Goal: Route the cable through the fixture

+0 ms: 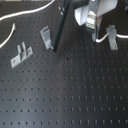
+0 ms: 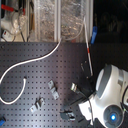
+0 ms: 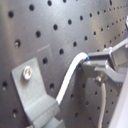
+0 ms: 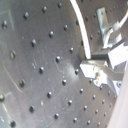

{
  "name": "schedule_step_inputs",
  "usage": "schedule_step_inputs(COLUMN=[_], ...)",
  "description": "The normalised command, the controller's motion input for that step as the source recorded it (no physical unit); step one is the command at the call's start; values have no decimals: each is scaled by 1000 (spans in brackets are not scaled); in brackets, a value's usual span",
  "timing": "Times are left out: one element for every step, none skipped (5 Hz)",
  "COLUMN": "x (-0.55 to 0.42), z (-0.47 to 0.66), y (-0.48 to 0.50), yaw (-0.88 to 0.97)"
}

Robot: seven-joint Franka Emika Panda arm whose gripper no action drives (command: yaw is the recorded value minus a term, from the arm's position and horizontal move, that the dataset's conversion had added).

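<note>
The white cable (image 2: 30, 62) runs from a loose end at the second exterior view's left across the black perforated board, and its red band (image 2: 89, 44) lies near the back edge. In the first wrist view my gripper (image 3: 93, 65) is shut on the cable (image 3: 70, 80), which runs from the fingers up past a grey metal bracket (image 3: 31, 92). In the second wrist view the cable (image 4: 82, 27) leads away from the gripper (image 4: 93, 68). In the first exterior view the arm hangs over the right bracket (image 1: 112, 36), with a short stretch of cable (image 1: 101, 38) beside it.
Two more metal brackets stand on the board, one in the middle (image 1: 46, 36) and one at the first exterior view's left (image 1: 20, 54). A dark rod (image 1: 59, 30) slants from the arm down toward the middle bracket. Clear bins (image 2: 60, 17) stand behind the board.
</note>
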Motion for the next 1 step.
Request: schedule_step_inputs(x=[-71], z=[0], y=[-129], yaw=[-291])
